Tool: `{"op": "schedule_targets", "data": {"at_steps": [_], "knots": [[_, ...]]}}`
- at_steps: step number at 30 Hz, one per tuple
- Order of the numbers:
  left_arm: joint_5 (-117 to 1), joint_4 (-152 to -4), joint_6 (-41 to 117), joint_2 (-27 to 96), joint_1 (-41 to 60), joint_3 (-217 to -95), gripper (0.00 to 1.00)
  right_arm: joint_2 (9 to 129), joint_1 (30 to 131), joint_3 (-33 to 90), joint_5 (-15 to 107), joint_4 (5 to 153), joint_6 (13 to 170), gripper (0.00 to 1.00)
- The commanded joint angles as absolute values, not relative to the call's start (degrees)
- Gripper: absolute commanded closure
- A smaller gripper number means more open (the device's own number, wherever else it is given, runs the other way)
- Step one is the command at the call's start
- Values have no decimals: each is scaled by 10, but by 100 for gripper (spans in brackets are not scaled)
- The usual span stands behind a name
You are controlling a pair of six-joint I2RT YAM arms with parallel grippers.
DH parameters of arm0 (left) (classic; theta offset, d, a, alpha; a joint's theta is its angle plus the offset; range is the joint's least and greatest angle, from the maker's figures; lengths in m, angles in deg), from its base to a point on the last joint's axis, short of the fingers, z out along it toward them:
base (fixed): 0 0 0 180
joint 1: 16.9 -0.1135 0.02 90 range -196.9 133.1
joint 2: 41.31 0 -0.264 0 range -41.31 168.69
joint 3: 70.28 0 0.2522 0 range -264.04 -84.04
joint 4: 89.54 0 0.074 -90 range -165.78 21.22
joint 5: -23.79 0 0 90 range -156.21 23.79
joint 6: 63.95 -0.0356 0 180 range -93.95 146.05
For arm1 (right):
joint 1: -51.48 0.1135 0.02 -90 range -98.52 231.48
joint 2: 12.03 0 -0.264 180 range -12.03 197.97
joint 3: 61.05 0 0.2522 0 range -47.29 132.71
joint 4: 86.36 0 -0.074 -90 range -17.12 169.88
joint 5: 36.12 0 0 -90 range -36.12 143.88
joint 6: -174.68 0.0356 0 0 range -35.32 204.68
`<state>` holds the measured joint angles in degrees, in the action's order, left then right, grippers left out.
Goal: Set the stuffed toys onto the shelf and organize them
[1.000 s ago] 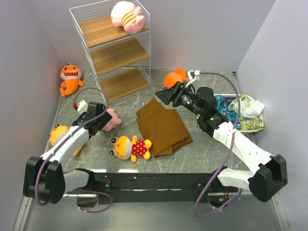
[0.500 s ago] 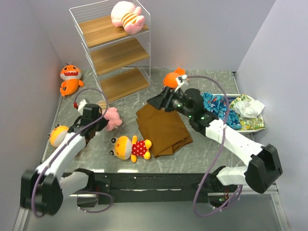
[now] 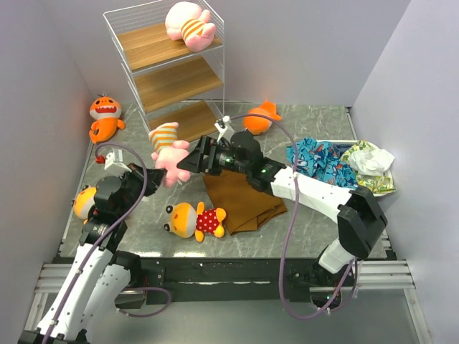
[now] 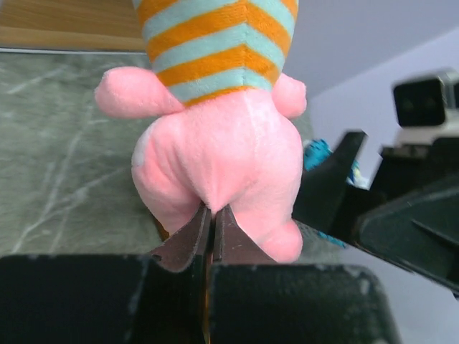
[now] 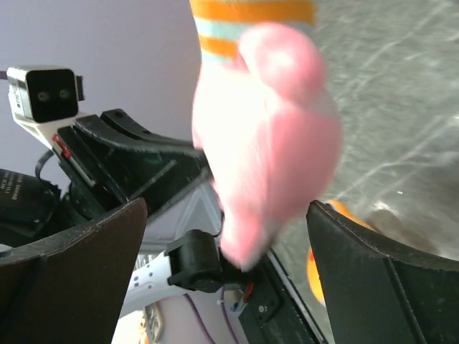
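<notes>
LEFT TO RIGHT: An orange shark [image 3: 105,117] lies by the wall and a yellow toy [image 3: 84,202] peeps from under the left arm, both not yet shelved. The left pincer [image 4: 210,215] is closed tight on a fold of plush at the base of a pink striped toy [image 4: 215,136]. It holds the toy up clear of the table [image 3: 143,215], in front of the shelf [image 3: 176,82]. We read this raised, offered hold as a handover, since the shelf stands at the back and the right arm may reach its boards more easily. A second pink toy [image 3: 188,25] already lies on the top board, and a polka-dot yellow toy [image 3: 193,218] lies near the front edge. The right pincer [image 3: 185,162] is spread wide, one finger on each side of the held toy and, as far as we can tell, not touching it. Beyond it lie the brown cloth [image 3: 244,193], another shark [image 3: 259,120] and the patterned fabric [image 3: 337,161]. A second ago the pink striped toy lay on the table beside the left pincer, and the right arm hung back near that shark. Since then the toy has risen and the right arm has stretched across the cloth to meet it.
</notes>
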<state>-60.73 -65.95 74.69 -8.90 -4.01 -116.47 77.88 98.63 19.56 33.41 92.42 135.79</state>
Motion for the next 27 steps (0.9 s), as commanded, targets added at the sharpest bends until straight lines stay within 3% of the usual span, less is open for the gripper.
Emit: {"op": "schedule_targets", "data": {"at_steps": [1,5,7,8,9,10,11,12,14,16,22,27], "knots": [[-502,-753,732,-122,-41,-1148,99,802,996,235,328,959,1347,2],[-466,-753,724,-124,-41,-1152,99,817,996,242,332,966,1319,11],[-456,-754,721,-119,-41,-1161,99,817,996,243,330,974,1289,36],[-445,-751,718,-117,-41,-1166,96,811,996,241,322,984,1276,54],[-440,-746,714,-111,-41,-1178,86,804,995,232,325,991,1260,76],[-434,-740,711,-108,-41,-1186,71,796,995,227,330,1001,1215,82],[-424,-728,704,-105,-41,-1194,41,777,993,221,338,1003,1189,88],[-421,-718,701,-100,-41,-1212,29,768,990,214,341,1004,1163,97],[-418,-697,691,-95,-41,-1234,14,739,986,207,349,1000,1082,100],[-422,-658,679,-89,-41,-1276,11,719,977,196,340,997,979,100],[-452,-544,610,-53,-41,-1421,11,646,974,98,274,1014,651,100],[-441,-456,555,11,-41,-1569,12,600,950,18,195,1105,534,100]]}}
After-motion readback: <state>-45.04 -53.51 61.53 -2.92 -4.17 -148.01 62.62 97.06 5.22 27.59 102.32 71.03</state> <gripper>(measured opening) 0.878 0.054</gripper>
